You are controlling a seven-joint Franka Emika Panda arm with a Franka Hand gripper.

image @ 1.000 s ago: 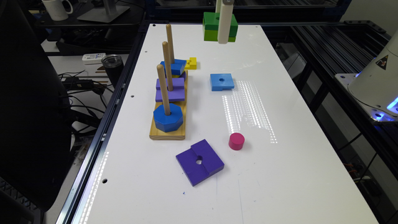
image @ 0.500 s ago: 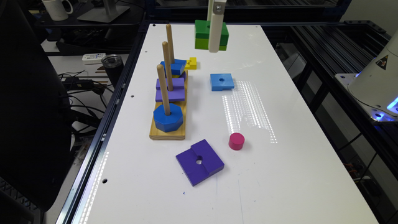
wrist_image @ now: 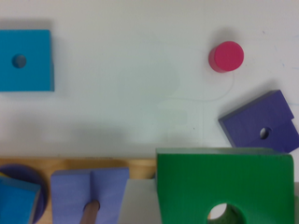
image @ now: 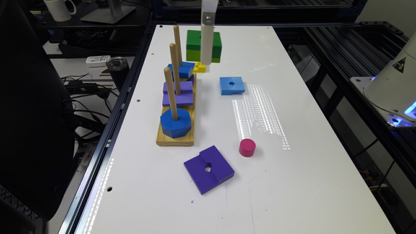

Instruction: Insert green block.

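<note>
The claw [image: 206, 48] hung over the far end of the bench [image: 292, 182] with the green block [image: 195, 45] carried clear of the surface, at about twelve o'clock from the peg board [image: 175, 139]. In the exterior view a white finger crossed the block's front face, and since the block sat in mid-air it was judged to be pinched in the claw; the wrist view showed a pale finger at the block's side. The block was probably held high so that its hole could pass over a peg tip before being lowered.

The block was thick and square, dark green on top over a lime-green lower layer. In the wrist view its round centre hole showed near the picture's edge, with the wooden board and a lilac piece [wrist_image: 89, 186] on its peg beside it.

The pegs carried a blue octagon [image: 175, 123], the lilac piece and a blue square [image: 182, 69]. A light-blue square [image: 231, 85], a pink cylinder [image: 247, 147] and a purple square [image: 208, 168] lay loose at about three to five o'clock of the board.
</note>
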